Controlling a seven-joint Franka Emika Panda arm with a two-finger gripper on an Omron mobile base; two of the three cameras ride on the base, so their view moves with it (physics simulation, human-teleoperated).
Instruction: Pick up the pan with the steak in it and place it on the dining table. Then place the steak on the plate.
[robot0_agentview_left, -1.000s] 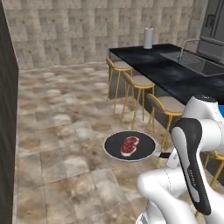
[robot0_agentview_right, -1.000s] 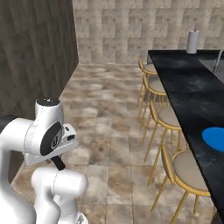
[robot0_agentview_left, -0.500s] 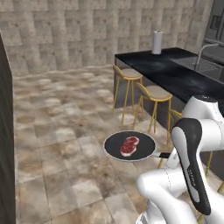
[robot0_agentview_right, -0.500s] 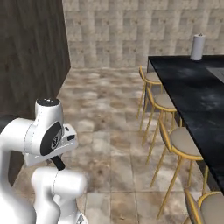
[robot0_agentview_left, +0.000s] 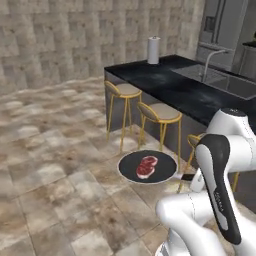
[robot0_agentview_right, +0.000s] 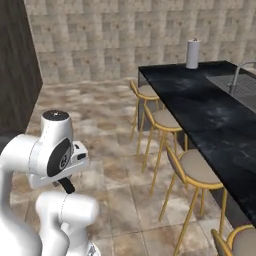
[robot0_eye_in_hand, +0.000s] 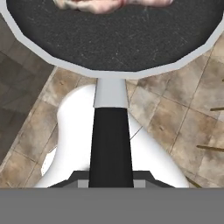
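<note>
Pan (robot0_agentview_left: 147, 167) carried in mid-air above the tiled floor, level, beside the yellow-framed stools (robot0_agentview_left: 160, 114) and short of the dining table (robot0_agentview_left: 180, 90). Steak (robot0_agentview_left: 146, 166) lies flat near the pan's middle, apart from the rim.

Hand view: the straight black handle (robot0_eye_in_hand: 111, 146) runs down to the gripper (robot0_eye_in_hand: 111, 184), which pinches it at the far end from the bowl; fingertips themselves are mostly hidden by the handle.

Handling, as judged: pan is rigid and probably fairly heavy, and held by the handle end alone it will want to droop or twist in the pinch. Keeping it level matters, since the steak is loose, soft and likely slick, so a tilt would slide it off. For the later steak pick, a pinch across its narrow width looks best, pressing gently since it yields.
</note>
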